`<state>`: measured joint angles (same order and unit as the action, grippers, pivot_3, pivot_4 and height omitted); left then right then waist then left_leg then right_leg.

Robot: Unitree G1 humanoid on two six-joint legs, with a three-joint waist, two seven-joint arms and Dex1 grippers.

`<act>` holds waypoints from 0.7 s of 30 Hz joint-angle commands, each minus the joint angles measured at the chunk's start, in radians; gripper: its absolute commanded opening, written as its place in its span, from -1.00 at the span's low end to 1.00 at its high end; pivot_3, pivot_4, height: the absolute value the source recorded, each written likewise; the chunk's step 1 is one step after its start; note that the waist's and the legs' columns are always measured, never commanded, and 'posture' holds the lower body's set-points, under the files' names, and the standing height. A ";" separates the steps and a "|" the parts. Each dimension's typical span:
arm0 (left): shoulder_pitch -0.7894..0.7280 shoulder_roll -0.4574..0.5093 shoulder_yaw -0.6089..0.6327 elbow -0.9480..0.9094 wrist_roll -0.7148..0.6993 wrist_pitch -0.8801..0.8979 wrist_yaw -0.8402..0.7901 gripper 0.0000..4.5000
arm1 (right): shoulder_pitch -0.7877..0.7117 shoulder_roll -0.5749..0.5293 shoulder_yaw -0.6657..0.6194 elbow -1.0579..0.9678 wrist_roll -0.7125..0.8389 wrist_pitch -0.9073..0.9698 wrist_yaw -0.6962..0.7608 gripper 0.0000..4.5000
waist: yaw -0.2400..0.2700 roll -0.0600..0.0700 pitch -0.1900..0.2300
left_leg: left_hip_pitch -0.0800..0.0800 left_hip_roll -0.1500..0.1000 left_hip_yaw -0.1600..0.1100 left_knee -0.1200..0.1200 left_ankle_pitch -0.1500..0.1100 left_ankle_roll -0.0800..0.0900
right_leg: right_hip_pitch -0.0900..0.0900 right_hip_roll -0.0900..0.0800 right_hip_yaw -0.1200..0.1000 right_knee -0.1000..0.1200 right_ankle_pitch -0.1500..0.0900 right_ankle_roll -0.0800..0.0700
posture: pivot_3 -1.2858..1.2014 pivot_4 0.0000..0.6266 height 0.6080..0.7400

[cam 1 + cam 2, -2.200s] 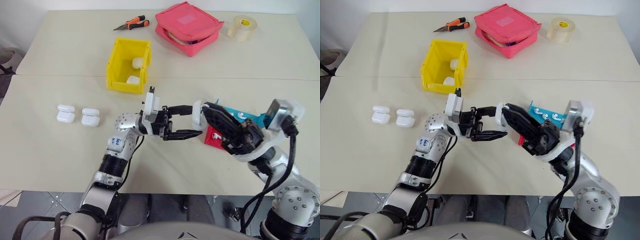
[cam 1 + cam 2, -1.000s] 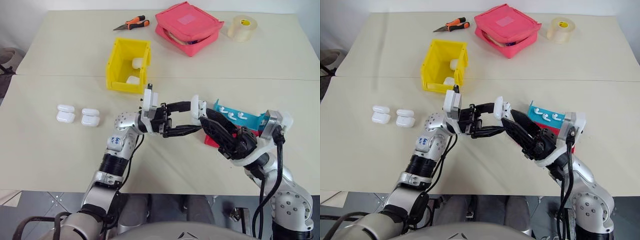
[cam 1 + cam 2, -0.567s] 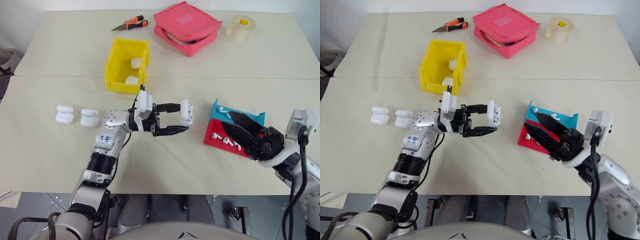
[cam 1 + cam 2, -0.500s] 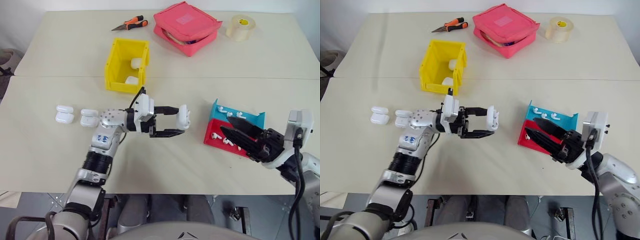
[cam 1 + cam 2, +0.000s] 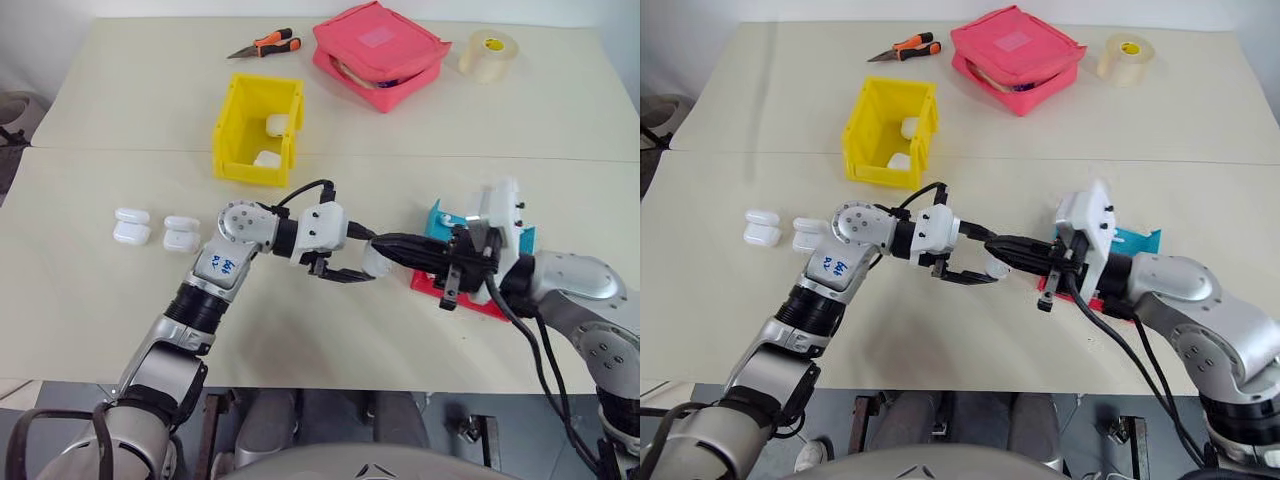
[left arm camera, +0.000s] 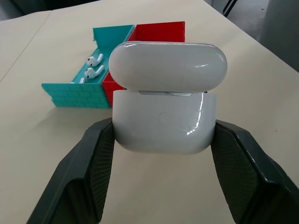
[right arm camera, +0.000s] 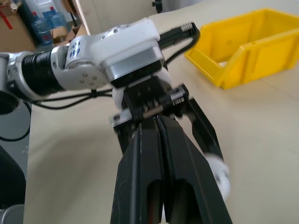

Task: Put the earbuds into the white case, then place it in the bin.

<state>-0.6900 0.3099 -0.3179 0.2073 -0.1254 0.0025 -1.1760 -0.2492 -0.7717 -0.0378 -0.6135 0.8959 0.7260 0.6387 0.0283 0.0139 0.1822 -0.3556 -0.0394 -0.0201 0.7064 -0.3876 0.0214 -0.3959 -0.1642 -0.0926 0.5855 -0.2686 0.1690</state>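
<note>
Trouble looks likeliest at the white case (image 6: 164, 98), clamped lid-ajar in the left gripper (image 5: 352, 259) above the table (image 5: 420, 110): the right gripper (image 5: 1008, 247), pinched shut, noses in above it, and a hard nudge could knock it loose.

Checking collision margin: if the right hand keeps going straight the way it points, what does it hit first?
Most likely the body of the left gripper. The shut right hand points at it, over the white case; whether they already touch is unclear.
</note>
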 commanded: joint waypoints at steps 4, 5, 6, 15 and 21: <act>0.019 -0.003 0.019 -0.053 -0.023 -0.012 0.022 0.23 | 0.079 -0.030 -0.033 0.035 -0.082 -0.028 0.055 -0.97 | 0.000 0.000 0.000 | 0.000 0.000 0.000 0.000 0.000 0.000 | 0.000 0.000 0.000 0.000 0.000 0.000 | 0.03 -0.52 1.00; 0.022 -0.002 0.027 -0.054 -0.029 -0.016 0.023 0.23 | 0.113 -0.039 -0.052 0.038 -0.091 -0.041 0.074 -0.97 | 0.003 0.000 0.000 | 0.000 0.000 0.000 0.000 0.000 0.000 | 0.000 0.000 -0.001 0.000 0.000 0.000 | 0.03 -0.52 1.00; 0.023 0.001 0.033 -0.055 -0.032 -0.015 0.024 0.23 | 0.143 -0.044 -0.071 0.039 -0.099 -0.054 0.090 -0.97 | 0.003 0.000 0.000 | 0.000 0.000 0.000 0.000 0.000 0.000 | 0.000 0.000 -0.001 0.000 0.000 0.000 | 0.03 -0.52 1.00; 0.123 0.020 0.132 -0.135 -0.181 0.068 0.017 0.23 | 0.374 0.101 -0.323 0.018 -0.092 -0.303 0.154 -0.81 | -0.005 0.000 0.000 | 0.001 0.001 0.001 0.000 0.000 0.000 | 0.000 0.000 0.001 0.001 0.000 0.000 | 0.03 -0.52 1.00; 0.260 0.051 0.281 -0.199 -0.279 0.117 0.107 0.23 | 0.468 0.116 -0.390 -0.034 -0.128 -0.404 0.201 0.00 | -0.005 0.000 0.000 | 0.002 0.001 0.001 0.000 0.000 0.000 | 0.000 0.000 0.002 0.002 0.000 0.000 | 0.03 -0.52 1.00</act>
<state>-0.4405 0.3570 -0.0880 0.0613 -0.3538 0.1091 -1.1027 0.2196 -0.6618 -0.3878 -0.6048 0.7677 0.3644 0.8322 0.0237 0.0139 0.1822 -0.3527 -0.0382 -0.0194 0.7064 -0.3875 0.0211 -0.3954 -0.1638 -0.0897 0.5872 -0.2685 0.1693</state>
